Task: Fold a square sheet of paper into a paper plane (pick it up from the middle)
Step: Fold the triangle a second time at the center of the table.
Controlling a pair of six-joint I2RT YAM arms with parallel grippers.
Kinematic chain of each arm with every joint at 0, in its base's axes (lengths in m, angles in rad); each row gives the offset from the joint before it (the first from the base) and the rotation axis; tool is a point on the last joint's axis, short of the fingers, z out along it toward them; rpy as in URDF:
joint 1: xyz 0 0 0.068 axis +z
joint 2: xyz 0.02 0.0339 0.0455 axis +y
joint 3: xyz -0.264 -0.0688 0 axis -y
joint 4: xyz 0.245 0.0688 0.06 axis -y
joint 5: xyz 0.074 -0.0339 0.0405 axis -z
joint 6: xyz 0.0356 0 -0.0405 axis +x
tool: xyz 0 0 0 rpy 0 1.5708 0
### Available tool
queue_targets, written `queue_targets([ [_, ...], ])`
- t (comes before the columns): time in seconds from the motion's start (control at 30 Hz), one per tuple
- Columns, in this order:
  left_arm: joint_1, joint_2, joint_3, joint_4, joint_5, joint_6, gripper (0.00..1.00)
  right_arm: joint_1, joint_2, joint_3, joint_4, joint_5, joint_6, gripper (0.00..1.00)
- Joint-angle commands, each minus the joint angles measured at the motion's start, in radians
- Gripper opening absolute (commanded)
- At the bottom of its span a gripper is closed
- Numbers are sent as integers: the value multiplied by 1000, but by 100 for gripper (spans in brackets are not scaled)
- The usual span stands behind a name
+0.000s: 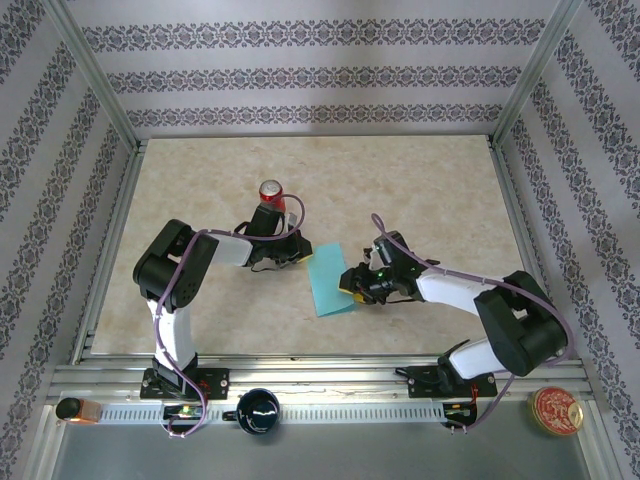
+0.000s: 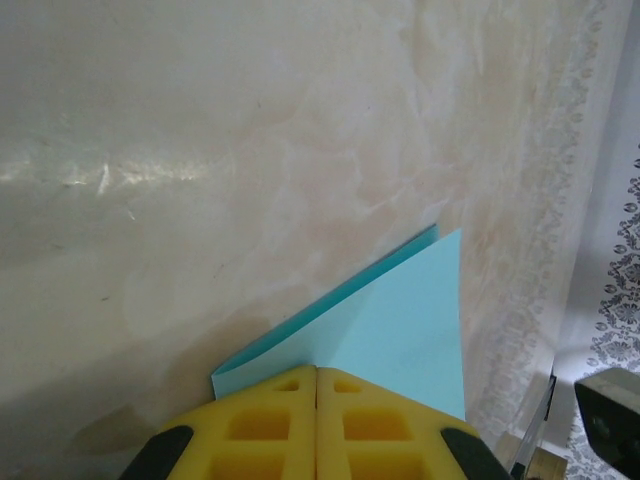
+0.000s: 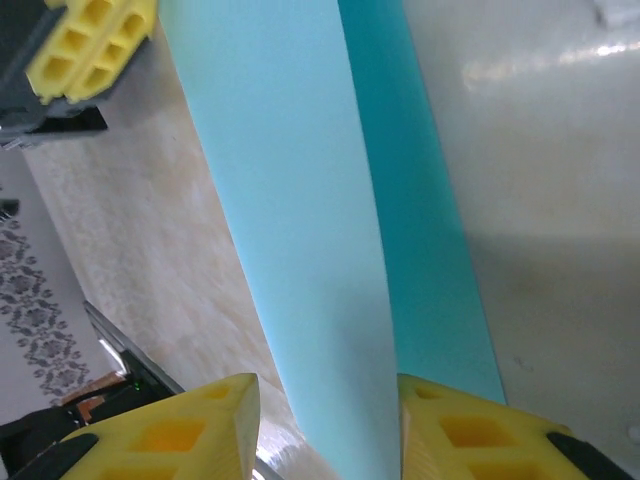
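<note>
Paper (image 2: 400, 320), left gripper (image 2: 316, 372) resting shut on it — right gripper (image 3: 325, 400) agape around fold

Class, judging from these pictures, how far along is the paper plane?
Done: the turquoise sheet is folded over, two layers showing. In hand: the left gripper is shut and empty, its tips against the sheet; the right gripper has its jaws apart with the sheet between them. Left: no pointed nose or wings yet, so most folds remain.

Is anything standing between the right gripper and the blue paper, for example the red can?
Nothing visible does. The paper passes between the parted fingers of the right gripper, and the left gripper is shut with its tips against the sheet. The red can stands apart, farther back.
</note>
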State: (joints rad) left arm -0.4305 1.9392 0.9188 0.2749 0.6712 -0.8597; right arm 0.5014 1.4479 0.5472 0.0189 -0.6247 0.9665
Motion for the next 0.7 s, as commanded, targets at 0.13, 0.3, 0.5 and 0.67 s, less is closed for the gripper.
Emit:
queue_targets([
  [0.13,-10,72,84,-125,94,97,7,-43,99,18,139,-116,-24,37],
  [0.3,-27,49,154,-240,78,191,11,-69,146,40,167,-149,-43,33],
  [0.5,-50,-52,193,-347,15,264,30,-86,176,56,179,-177,-62,21],
  [0.67,-72,-214,141,-348,-61,287,39,-87,197,53,201,-175,-45,13],
])
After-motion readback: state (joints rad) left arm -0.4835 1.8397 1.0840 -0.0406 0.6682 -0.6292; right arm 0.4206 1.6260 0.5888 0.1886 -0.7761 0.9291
